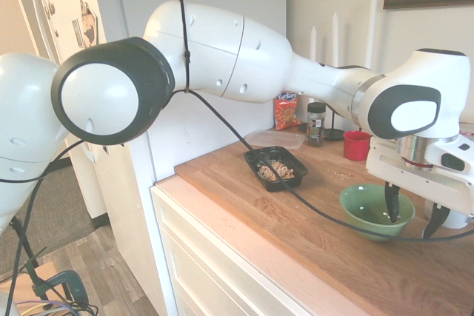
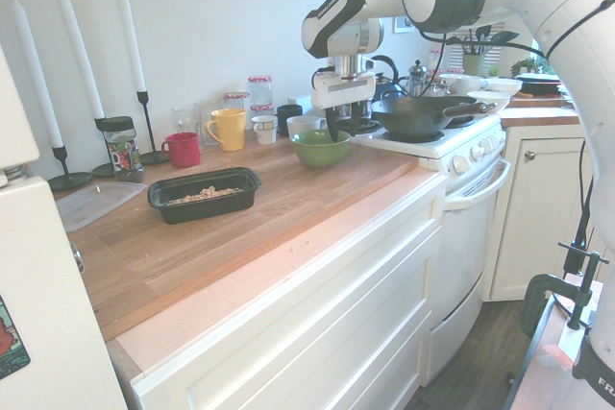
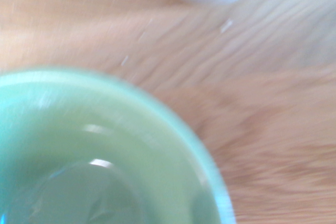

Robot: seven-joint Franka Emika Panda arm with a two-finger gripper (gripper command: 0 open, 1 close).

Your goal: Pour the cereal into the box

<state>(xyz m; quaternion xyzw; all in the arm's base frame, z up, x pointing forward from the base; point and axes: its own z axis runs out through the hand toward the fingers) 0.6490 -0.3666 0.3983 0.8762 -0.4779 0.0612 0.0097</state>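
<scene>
A: Kitchen, wooden worktop (image 2: 288, 194) beside a white stove (image 2: 452, 146), candles and mugs along the wall. Where's the gripper?

B: Gripper (image 1: 413, 216) hangs pointing down over the far rim of the green bowl (image 1: 370, 209), fingers spread with a gap between them, nothing in them. One finger is in front of the bowl's rim in the first exterior view; can't tell if it touches.

A: Bowl contents?

B: Looks empty. Wrist view is blurry, but the green bowl (image 3: 100, 161) shows only a bare glossy inside.

A: And the cereal?

B: The cereal (image 1: 275, 170) lies in the box (image 1: 275, 155), well apart from the gripper, across the worktop toward the fridge. Also visible as a tan heap in the second exterior view, cereal (image 2: 204, 194) inside the box (image 2: 205, 201).

A: So the pour is done?

B: I'd judge so: cereal in the box, bowl upright on the worktop, likely set there as the emptied container. A few crumbs lie between bowl and box.

A: Anything close by?

B: Red mug (image 1: 356, 145) and a spice jar (image 1: 316, 123) beyond the gripper toward the wall, a snack bag (image 1: 286, 110) behind the box. A clear lid (image 1: 268, 138) sits just beside the box.
</scene>
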